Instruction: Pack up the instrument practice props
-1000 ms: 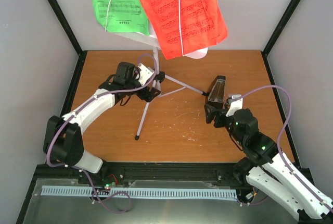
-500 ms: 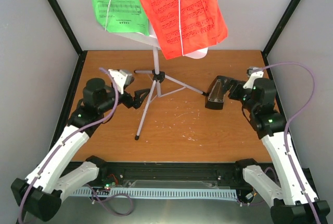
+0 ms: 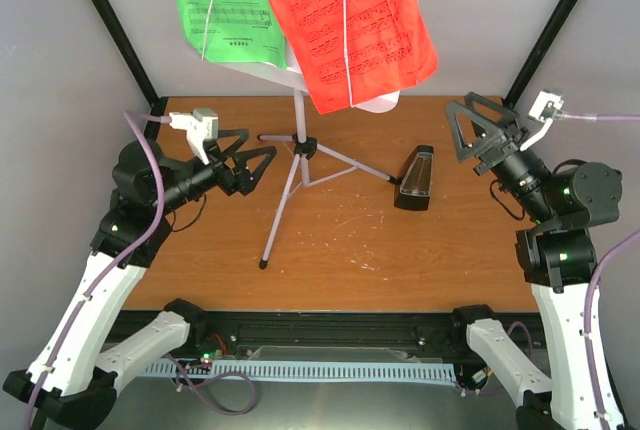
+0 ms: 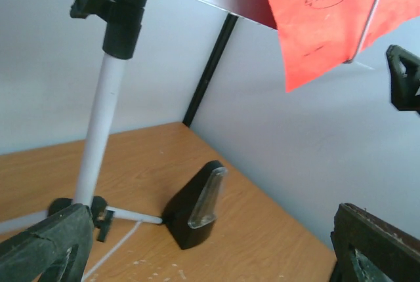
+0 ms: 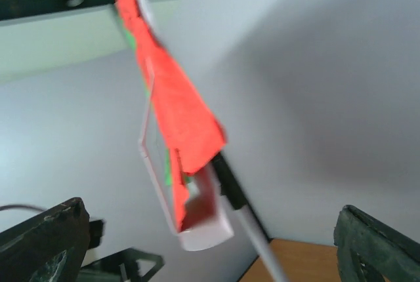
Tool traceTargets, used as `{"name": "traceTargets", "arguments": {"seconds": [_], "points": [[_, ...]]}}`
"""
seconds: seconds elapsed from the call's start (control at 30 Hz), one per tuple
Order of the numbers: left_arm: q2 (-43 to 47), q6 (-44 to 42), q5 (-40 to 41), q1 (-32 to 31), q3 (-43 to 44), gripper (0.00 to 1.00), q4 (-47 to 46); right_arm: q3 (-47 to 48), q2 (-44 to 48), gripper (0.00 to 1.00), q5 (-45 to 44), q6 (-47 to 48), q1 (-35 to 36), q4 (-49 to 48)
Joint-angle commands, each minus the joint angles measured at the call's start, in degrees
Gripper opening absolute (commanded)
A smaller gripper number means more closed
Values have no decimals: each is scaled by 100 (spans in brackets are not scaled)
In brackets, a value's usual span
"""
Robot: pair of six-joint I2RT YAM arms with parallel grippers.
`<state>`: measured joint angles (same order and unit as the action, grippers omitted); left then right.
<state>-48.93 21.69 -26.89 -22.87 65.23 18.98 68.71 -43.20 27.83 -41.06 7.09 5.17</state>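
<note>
Now left tool (image 3: pixel 256 154) and right tool (image 3: pixel 466 118) gaping, empty, pulled back from music stand (image 3: pixel 297 140), metronome (image 3: pixel 414 178)

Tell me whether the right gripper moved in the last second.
Yes. From above, the right gripper has swung from the near side of the small black pyramid metronome toward the brown wooden table's far right corner.

The left arm (image 3: pixel 100 280) rises from the table's (image 3: pixel 400 260) near left corner, with the left gripper (image 3: pixel 255 150) level above the left side, pointing right, jaws spread wide and empty. The right arm (image 3: pixel 560 310) stands upright at the near right corner. The right gripper (image 3: pixel 468 115) is raised toward the far right corner, jaws wide and empty.
</note>
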Motion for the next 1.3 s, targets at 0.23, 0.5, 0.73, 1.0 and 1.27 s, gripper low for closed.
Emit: {"name": "traceTargets", "arguments": {"seconds": [0.23,0.5,0.73,1.0,1.27], "points": [[51,1244,-844,31,247,99,-81,1128,-875,96,1707,-320,-24,401],[-27,1098,-1102,29,560,99,62,1508,-1434,84,1968,-467,-15,132],[50,837,-773,29,802,99,375,2017,-1836,72,1988,-453,108,97],[-136,964,-1187,29,1031,99,364,2125,-1920,53,1953,-408,249,-139],[-276,1100,-1307,29,1109,99,287,2159,-1886,42,1747,-132,608,-153]]}}
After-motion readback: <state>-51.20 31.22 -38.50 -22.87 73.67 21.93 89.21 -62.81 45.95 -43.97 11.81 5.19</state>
